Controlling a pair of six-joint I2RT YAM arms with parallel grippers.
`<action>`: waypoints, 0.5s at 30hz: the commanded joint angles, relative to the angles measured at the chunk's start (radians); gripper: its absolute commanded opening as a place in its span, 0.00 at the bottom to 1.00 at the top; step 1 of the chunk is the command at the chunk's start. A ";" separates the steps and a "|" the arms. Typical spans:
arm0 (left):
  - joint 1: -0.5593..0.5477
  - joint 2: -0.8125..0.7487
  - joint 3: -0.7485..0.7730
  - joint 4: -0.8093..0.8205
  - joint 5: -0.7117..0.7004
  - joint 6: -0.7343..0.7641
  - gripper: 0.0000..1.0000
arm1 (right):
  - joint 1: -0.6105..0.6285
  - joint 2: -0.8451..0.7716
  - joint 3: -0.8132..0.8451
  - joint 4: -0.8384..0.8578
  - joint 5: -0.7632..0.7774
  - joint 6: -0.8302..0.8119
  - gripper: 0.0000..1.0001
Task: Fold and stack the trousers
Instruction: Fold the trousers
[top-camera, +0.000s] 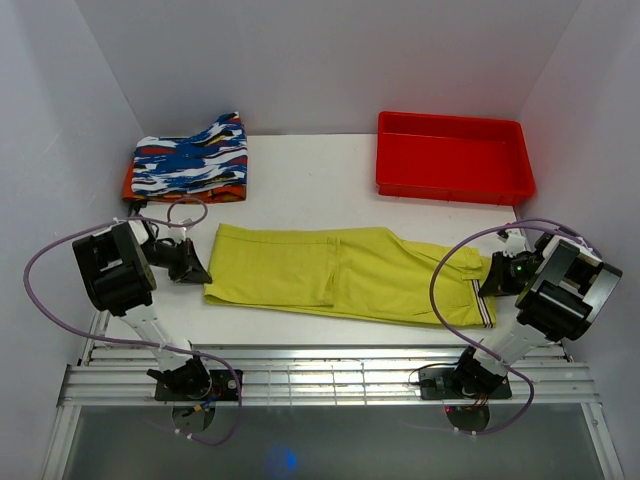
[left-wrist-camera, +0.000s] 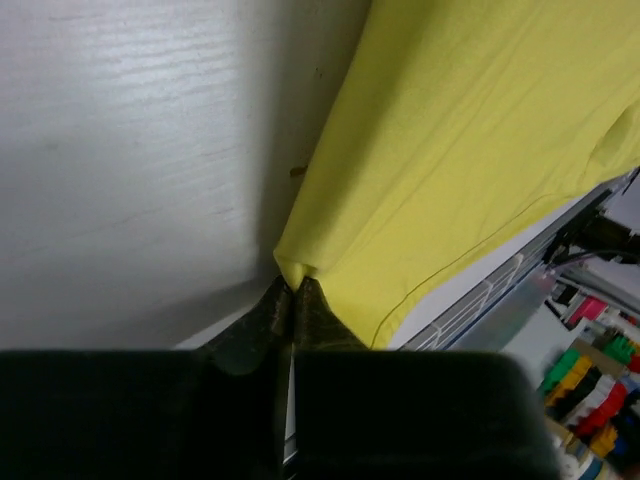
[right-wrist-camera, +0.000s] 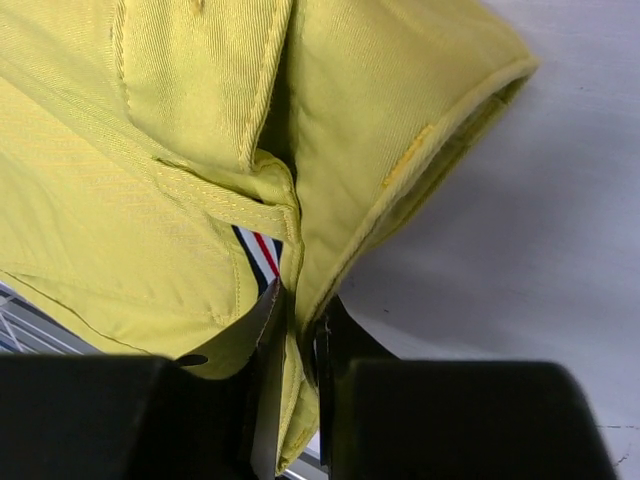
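The yellow-green trousers (top-camera: 340, 272) lie flat across the middle of the table, folded lengthwise, legs folded back at the left and waist to the right. A striped band (top-camera: 484, 305) runs along the waist end. My left gripper (top-camera: 197, 268) is shut on the corner of the folded legs (left-wrist-camera: 293, 268), the cloth pinched between its fingertips. My right gripper (top-camera: 493, 280) is shut on the waistband edge (right-wrist-camera: 300, 330), yellow cloth squeezed between its jaws. The red, white and dark stripe (right-wrist-camera: 262, 258) shows just above the right fingers.
A folded blue, white, black and orange patterned garment (top-camera: 188, 160) lies at the back left. A red tray (top-camera: 452, 158) stands at the back right. White walls close in on the left, right and back. A metal rail (top-camera: 330, 375) runs along the near edge.
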 joint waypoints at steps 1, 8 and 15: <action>0.022 0.023 0.048 -0.050 0.071 0.118 0.28 | -0.003 0.027 0.004 0.018 0.034 -0.039 0.16; 0.053 -0.020 0.055 -0.016 0.118 0.084 0.67 | -0.004 -0.011 0.078 -0.116 -0.046 -0.076 0.61; 0.056 0.005 0.058 0.033 0.157 0.060 0.69 | -0.023 -0.027 0.153 -0.194 -0.022 -0.116 0.79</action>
